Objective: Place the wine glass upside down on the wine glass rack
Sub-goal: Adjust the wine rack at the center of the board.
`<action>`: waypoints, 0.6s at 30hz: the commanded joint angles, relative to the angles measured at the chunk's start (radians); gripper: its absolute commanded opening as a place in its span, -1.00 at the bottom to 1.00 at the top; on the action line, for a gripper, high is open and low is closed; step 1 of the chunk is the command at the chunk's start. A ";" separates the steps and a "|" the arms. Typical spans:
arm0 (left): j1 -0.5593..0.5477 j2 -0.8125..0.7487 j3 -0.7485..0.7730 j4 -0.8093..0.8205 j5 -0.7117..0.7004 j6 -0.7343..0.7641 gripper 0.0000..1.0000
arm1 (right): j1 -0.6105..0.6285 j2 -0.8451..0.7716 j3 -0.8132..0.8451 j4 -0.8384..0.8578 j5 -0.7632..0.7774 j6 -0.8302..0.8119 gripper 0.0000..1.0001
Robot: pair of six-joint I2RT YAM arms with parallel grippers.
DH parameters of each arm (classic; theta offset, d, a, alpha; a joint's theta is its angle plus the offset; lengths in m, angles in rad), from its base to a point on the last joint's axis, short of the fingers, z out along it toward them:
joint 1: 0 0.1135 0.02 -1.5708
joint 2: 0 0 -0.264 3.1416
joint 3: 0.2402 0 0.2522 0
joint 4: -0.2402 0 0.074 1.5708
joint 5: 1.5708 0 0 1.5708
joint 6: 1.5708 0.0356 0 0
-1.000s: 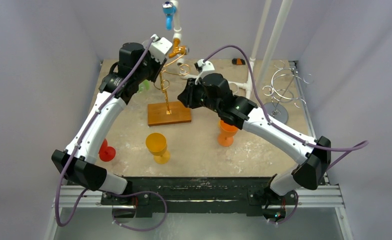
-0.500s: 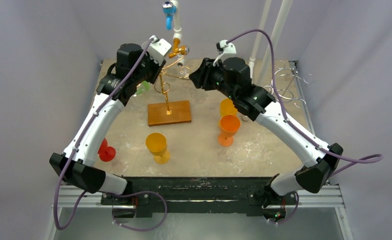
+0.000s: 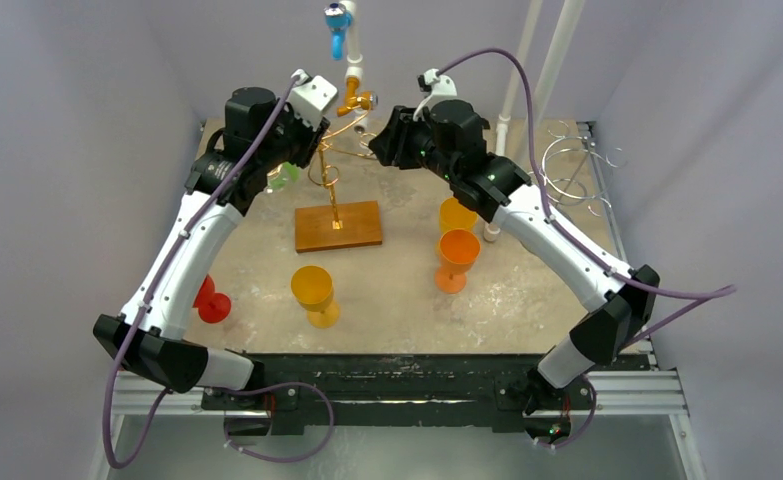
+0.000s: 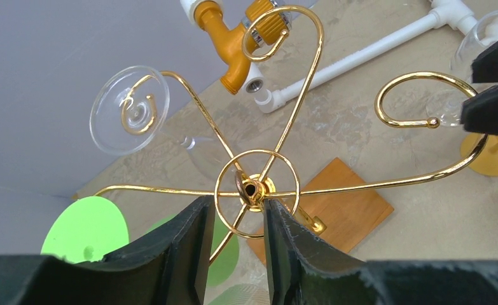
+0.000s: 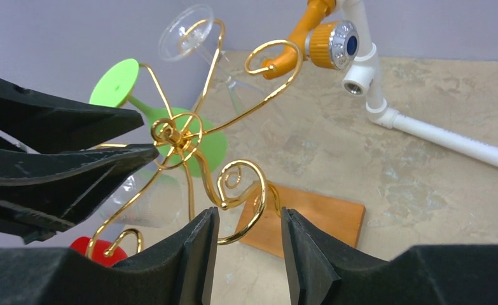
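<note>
Clear glass (image 4: 128, 109) and green glass (image 4: 84, 229) hang inverted on the rack (image 4: 254, 189). My right fingers (image 5: 189, 267) are released and empty, and my left fingers (image 4: 170, 267) hold nothing. The orange glass (image 3: 457, 248) waits.

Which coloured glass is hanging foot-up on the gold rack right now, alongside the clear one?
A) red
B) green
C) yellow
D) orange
B: the green glass hangs foot-up from an arm of the gold rack near the clear glass, while the red glass, orange glass and yellow glass are down on the table.
</note>
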 commanded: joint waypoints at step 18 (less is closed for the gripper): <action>0.009 0.051 0.019 0.051 0.025 -0.138 -0.19 | -0.004 -0.005 -0.030 0.073 -0.051 0.021 -0.73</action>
